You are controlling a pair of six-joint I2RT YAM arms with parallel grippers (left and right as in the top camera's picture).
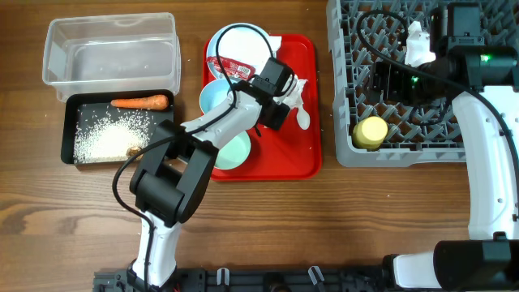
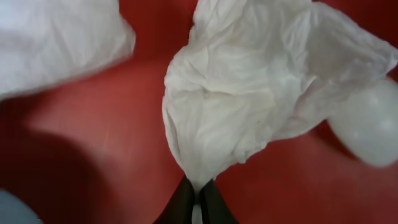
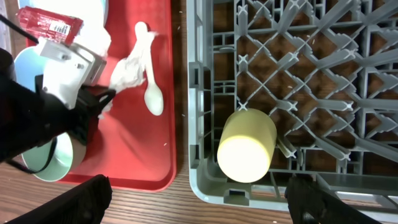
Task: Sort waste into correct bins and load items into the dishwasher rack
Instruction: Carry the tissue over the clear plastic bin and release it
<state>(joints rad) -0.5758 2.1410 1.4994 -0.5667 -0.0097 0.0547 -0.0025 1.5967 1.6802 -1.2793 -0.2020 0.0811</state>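
My left gripper (image 1: 285, 108) is low over the red tray (image 1: 304, 162) and shut on the edge of a crumpled white napkin (image 2: 249, 93), pinched between its black fingertips (image 2: 186, 202). The white spoon (image 1: 302, 118) lies just right of the napkin (image 3: 127, 71). A red wrapper (image 1: 239, 66) rests on the pale blue plate (image 1: 239, 40). The blue bowl (image 1: 216, 96) and the mint bowl (image 1: 235, 152) sit on the tray's left side. My right gripper (image 3: 205, 205) hangs open above the grey rack (image 1: 405, 150), over the yellow cup (image 3: 245, 146) that lies in its front left corner.
The clear bin (image 1: 113, 45) stands at the far left. In front of it the black bin (image 1: 71, 130) holds rice (image 1: 109, 134), a carrot (image 1: 139, 102) and a brown lump (image 1: 132, 152). Bare wooden table lies in front of the tray and rack.
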